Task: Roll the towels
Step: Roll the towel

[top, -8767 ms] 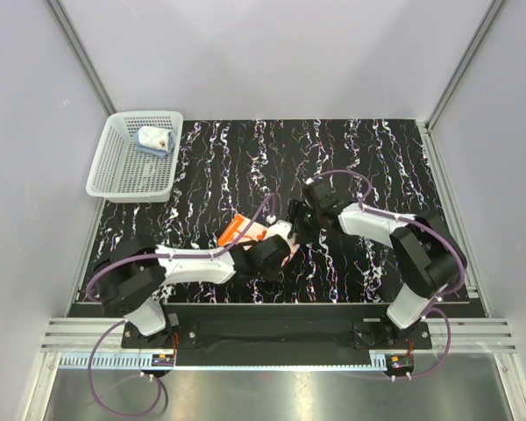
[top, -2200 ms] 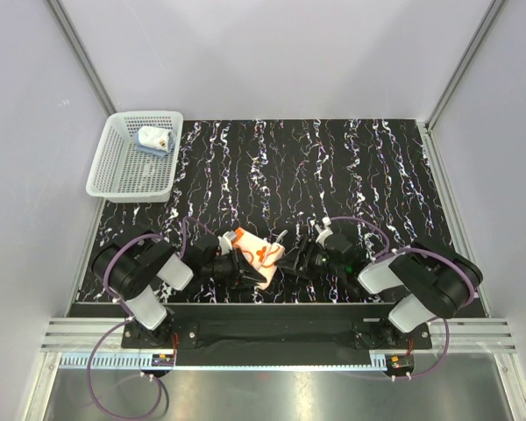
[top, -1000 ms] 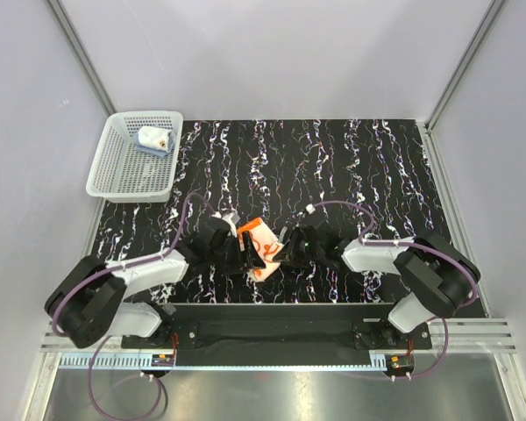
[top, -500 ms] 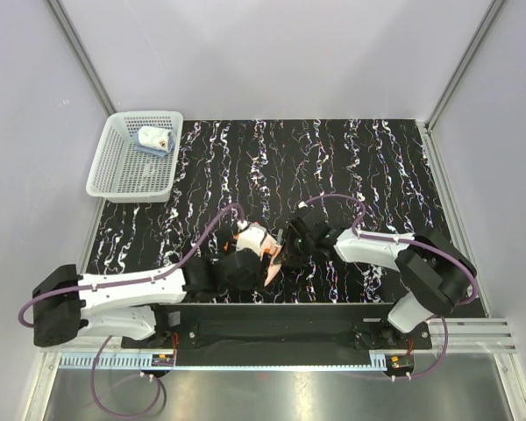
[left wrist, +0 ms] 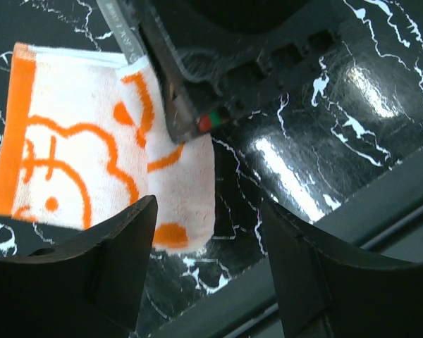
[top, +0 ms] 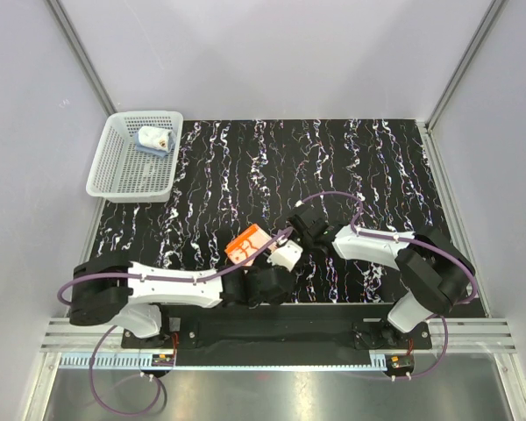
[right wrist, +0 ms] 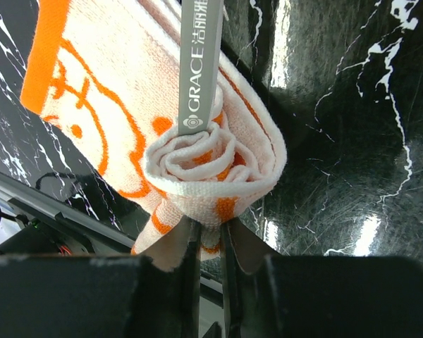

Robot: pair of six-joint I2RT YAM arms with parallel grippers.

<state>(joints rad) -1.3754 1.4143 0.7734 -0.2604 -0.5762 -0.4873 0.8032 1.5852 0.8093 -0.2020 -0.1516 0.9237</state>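
The right gripper [right wrist: 206,236] is pinching the orange towel [right wrist: 127,84] by its rolled end near the table's [top: 351,167] front, its fingertips half buried in cloth; the left gripper [left wrist: 208,232] is hovering with jaws wide, holding nothing; the blue towel [top: 152,139] is lying in the basket [top: 114,180] — too small to make out.

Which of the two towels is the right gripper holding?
The orange flower-print towel, partly rolled, is pinched in the right gripper. The light blue towel lies far off in the white basket.
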